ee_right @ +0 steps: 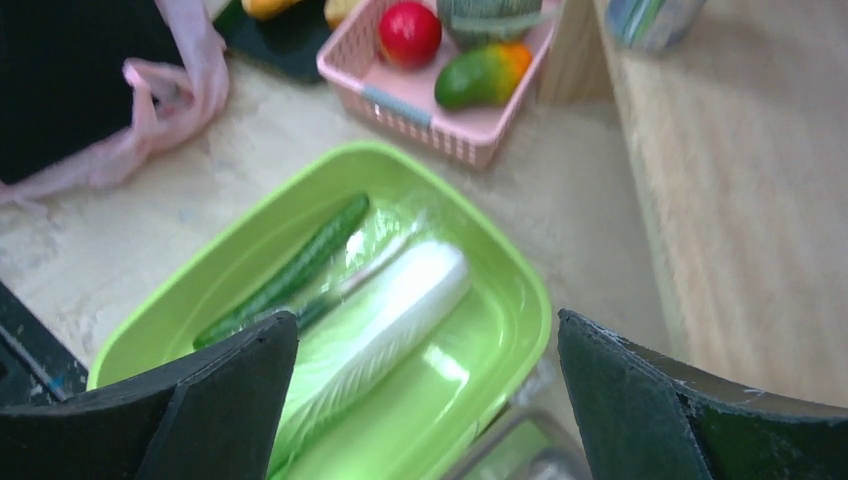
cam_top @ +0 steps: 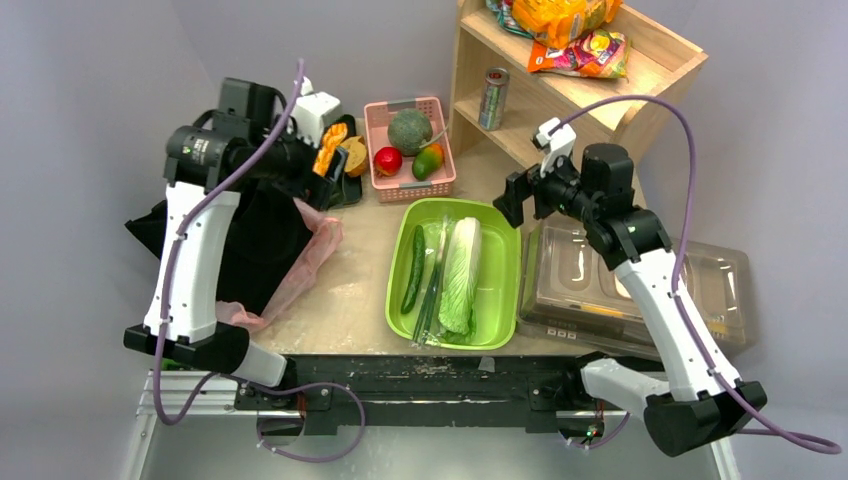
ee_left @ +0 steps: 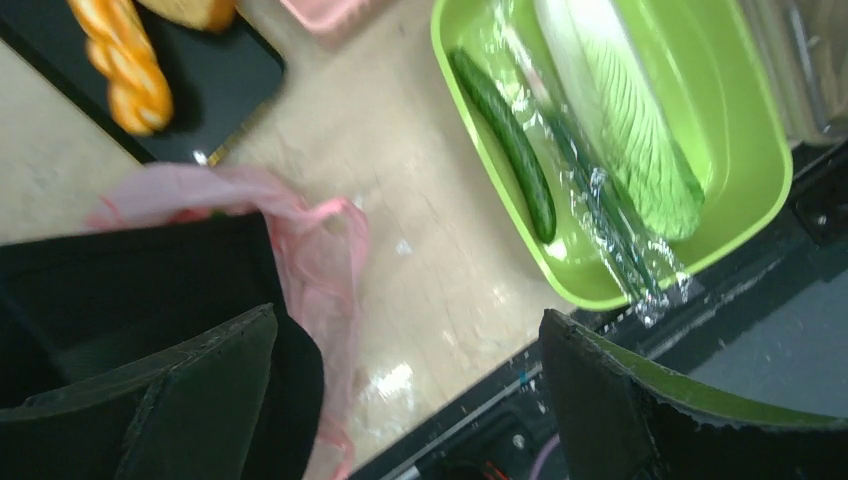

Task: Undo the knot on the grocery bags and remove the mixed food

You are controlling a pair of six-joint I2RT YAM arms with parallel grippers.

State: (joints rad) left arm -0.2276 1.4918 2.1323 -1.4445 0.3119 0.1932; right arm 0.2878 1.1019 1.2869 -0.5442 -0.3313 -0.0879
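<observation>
The pink grocery bag [cam_top: 305,262] lies limp and flattened on the table's left, partly under a black cloth [cam_top: 250,240]. Its knot is out of view. Cucumber [cam_top: 414,268], thin stalks [cam_top: 432,285] and napa cabbage [cam_top: 462,275] lie in the green tub [cam_top: 393,290]. A pink basket [cam_top: 415,187] holds a dark green round fruit [cam_top: 409,130], a red fruit [cam_top: 388,160] and an orange-green fruit [cam_top: 428,161]. Braided bread [cam_top: 330,148] and round bread [cam_top: 355,155] rest on a black tray. My left gripper [ee_left: 410,390] hangs open above the bag [ee_left: 310,235]. My right gripper [ee_right: 428,395] is open over the tub [ee_right: 530,290], empty.
A wooden shelf [cam_top: 560,100] at the back right carries a striped can [cam_top: 493,98] and snack packets [cam_top: 580,50]. A clear plastic container [cam_top: 640,290] sits to the right of the tub. The black frame with the arm bases runs along the near edge.
</observation>
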